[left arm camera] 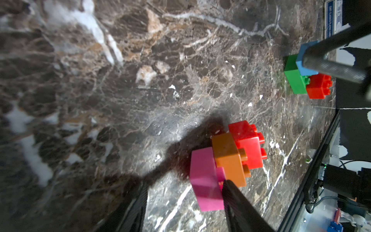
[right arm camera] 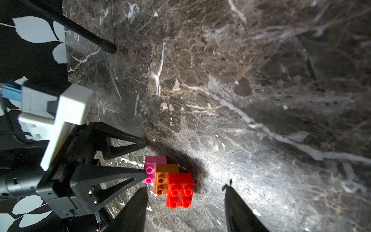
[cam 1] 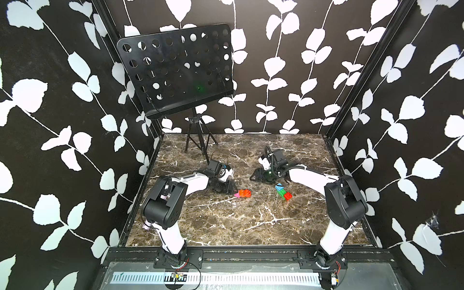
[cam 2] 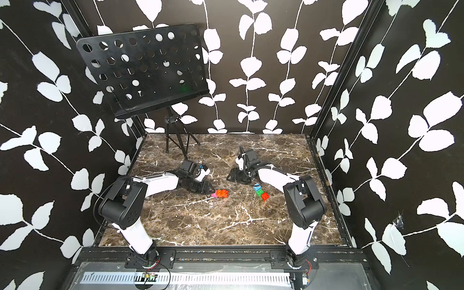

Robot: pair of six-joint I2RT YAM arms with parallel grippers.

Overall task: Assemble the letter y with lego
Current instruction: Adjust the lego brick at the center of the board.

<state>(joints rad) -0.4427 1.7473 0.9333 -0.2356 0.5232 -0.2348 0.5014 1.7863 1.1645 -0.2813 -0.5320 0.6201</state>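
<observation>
A pink studded plastic brick (left arm camera: 202,180), an orange brick (left arm camera: 226,154) and a red squarish brick (left arm camera: 247,144) are joined in a stepped stack near the middle of the brown marble tabletop (cam 1: 226,221). The left gripper (cam 1: 235,190) is at the stack's pink end with its jaws partly spread. One fingertip (right arm camera: 140,174) touches the pink brick's studs, and the other finger stands clear of the brick, so nothing is clamped. To the stack's right and apart from it, a light blue brick (cam 1: 278,187) and a second red brick (cam 1: 288,196) are stuck onto a longer green brick (cam 1: 281,192). The right gripper (cam 1: 251,177) is just beyond the stack, toward the back wall, with its jaws spread and empty.
</observation>
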